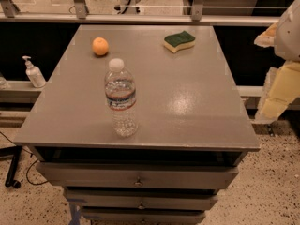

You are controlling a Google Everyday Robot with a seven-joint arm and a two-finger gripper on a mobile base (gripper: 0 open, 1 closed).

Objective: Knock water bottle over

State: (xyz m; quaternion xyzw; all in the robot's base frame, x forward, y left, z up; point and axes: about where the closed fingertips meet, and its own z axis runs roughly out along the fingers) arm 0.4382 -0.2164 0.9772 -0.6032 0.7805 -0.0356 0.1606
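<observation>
The water bottle (120, 97) stands upright on the grey cabinet top (187, 97), near its front left. It is clear ribbed plastic with a white cap and a blue, white and red label band. My gripper (277, 92) is at the right edge of the view, off the cabinet's right side and far from the bottle, with pale yellow parts below the white arm. It touches nothing on the cabinet.
An orange (100, 46) lies at the back left of the top and a yellow-green sponge (179, 41) at the back right. A small white pump-dispenser bottle (33, 72) stands on a ledge to the left. Drawers sit below the top's front edge.
</observation>
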